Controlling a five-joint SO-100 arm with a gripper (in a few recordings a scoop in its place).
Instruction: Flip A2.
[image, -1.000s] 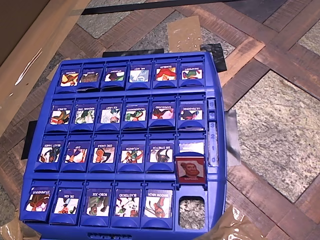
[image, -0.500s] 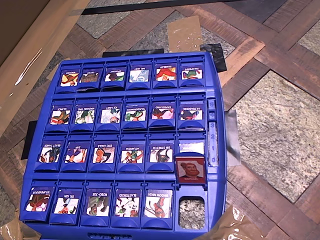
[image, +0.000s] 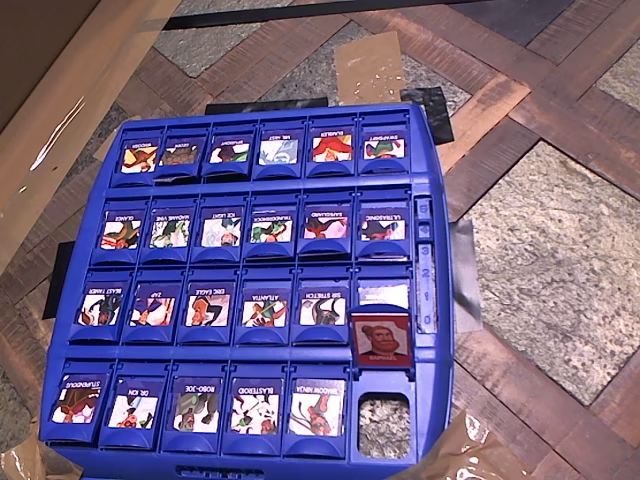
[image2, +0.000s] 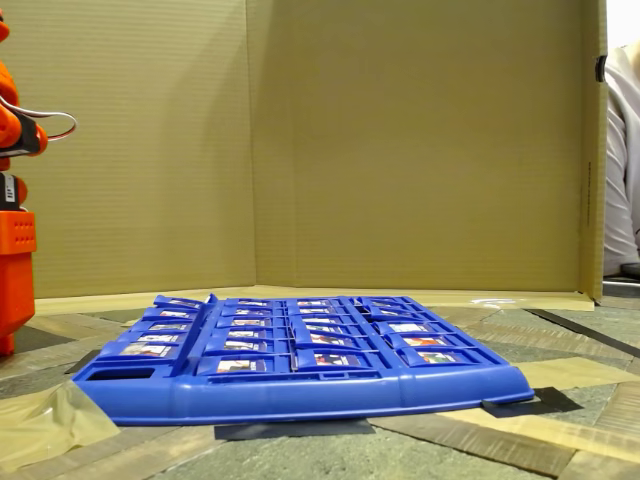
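A2 (image: 197, 405) lies in the bottom row of the blue game board (image: 430, 170) in the overhead view, third tile from the left. Its white character card faces up, labelled "ROBO-JOE". "DR. ION" (image: 135, 405) sits to its left and "BLASTEROID" (image: 255, 407) to its right. In the fixed view the board (image2: 300, 395) lies low and flat on the floor. Part of the orange arm (image2: 14, 225) stands at that view's left edge, well clear of the board.
One red-faced portrait tile (image: 381, 342) lies at the board's right side, above an empty slot (image: 384, 425). Cardboard walls (image2: 400, 140) close off the back and sides. Tape patches (image: 368, 65) hold the board to the patterned floor. A person's sleeve (image2: 625, 160) shows at the right edge.
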